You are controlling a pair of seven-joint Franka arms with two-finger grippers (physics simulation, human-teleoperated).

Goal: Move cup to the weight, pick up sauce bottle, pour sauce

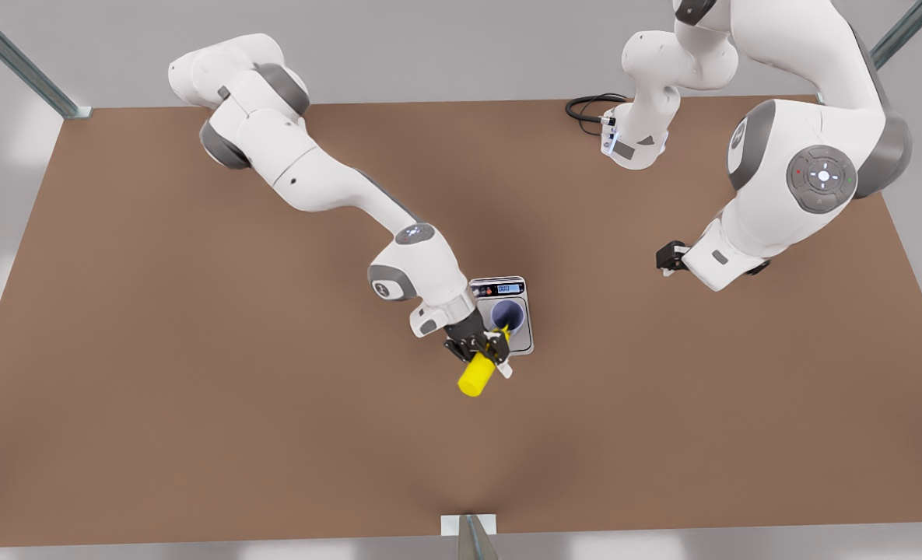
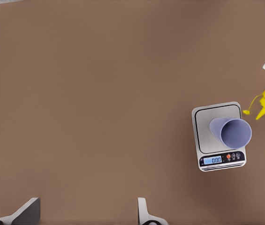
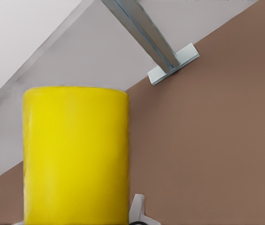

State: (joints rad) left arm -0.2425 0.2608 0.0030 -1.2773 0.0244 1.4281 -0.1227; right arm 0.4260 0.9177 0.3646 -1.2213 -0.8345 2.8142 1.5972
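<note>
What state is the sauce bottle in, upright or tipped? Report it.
Tipped. The sauce bottle, held in the right tool, slants nozzle-down toward the cup on the weight.

Cup (image 1: 507,315) on weight (image 1: 524,338); sauce bottle (image 1: 477,375) tilted just beside.
</note>
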